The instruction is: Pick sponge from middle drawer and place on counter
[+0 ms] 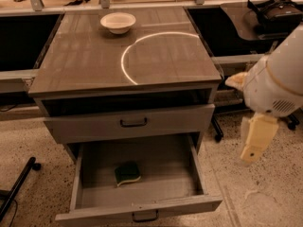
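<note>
The sponge (127, 173), dark green over pale yellow, lies flat on the floor of the open middle drawer (142, 206), left of its centre. The drawer is pulled far out and holds nothing else. The counter (80, 60) above is glossy grey-brown with a bright white arc (142, 41) across it. My gripper (252, 150) hangs at the right of the cabinet, a cream-coloured piece pointing down below the arm's white joint (277, 82). It is level with the drawers, outside the cabinet, well right of and above the sponge. It holds nothing that I can see.
A white bowl (118, 21) stands at the back of the counter. The upper drawer (132, 122) is slightly out, with a dark gap above it. Dark side tables flank the cabinet; a headset (277, 8) lies on the right one. A black stand leg (19, 186) crosses the speckled floor at the left.
</note>
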`<control>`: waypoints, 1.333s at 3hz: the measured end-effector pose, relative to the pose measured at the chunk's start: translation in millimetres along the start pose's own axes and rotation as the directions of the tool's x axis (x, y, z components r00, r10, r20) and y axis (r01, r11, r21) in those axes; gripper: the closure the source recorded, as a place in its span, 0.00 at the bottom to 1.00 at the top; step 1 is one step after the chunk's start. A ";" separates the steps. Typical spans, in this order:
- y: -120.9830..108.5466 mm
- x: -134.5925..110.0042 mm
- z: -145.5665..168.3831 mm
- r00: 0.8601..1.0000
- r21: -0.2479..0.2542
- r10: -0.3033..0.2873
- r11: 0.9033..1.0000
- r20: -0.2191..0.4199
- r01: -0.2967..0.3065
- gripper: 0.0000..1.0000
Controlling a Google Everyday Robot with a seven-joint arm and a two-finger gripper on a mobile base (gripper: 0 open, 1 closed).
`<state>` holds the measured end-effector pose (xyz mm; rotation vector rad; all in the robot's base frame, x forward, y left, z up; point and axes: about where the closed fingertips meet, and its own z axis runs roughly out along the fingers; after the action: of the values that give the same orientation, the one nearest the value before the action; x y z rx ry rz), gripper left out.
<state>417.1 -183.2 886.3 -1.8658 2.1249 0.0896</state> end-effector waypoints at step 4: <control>23.7 4.1 109.0 0.982 -0.097 0.120 0.990 0.143 -0.107 0.00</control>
<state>414.3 -156.5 777.9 -1.7250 2.1548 0.3426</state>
